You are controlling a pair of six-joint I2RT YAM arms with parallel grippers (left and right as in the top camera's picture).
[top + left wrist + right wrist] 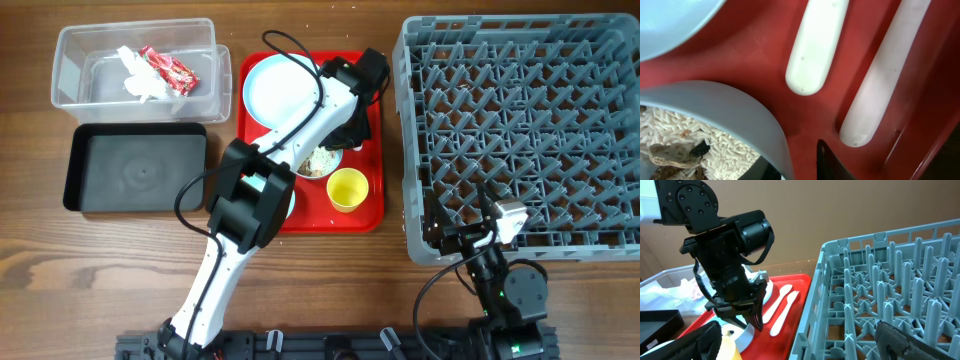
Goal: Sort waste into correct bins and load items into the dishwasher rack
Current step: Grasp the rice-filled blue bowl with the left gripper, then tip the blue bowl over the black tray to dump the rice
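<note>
A pale blue bowl [322, 163] holding beige food scraps [680, 135] sits on the red tray [370, 215], between the pale blue plate [280, 90] and the yellow cup [347, 189]. My left gripper [795, 162] is nearly closed and straddles the bowl's rim [730, 110], one finger inside and one outside with a small gap. The white spoon and fork handles [815, 50] lie just beyond it. The napkin [135, 80] and red wrapper [168, 68] lie in the clear tub [70, 70]. My right gripper [802, 345] is open and empty at the grey rack's [520, 130] front left corner.
The black tray [135, 170] sits in front of the clear tub, with nothing in it. The left arm stretches across the red tray and hides part of it. The rack's wall [815, 295] stands right beside the red tray's right edge.
</note>
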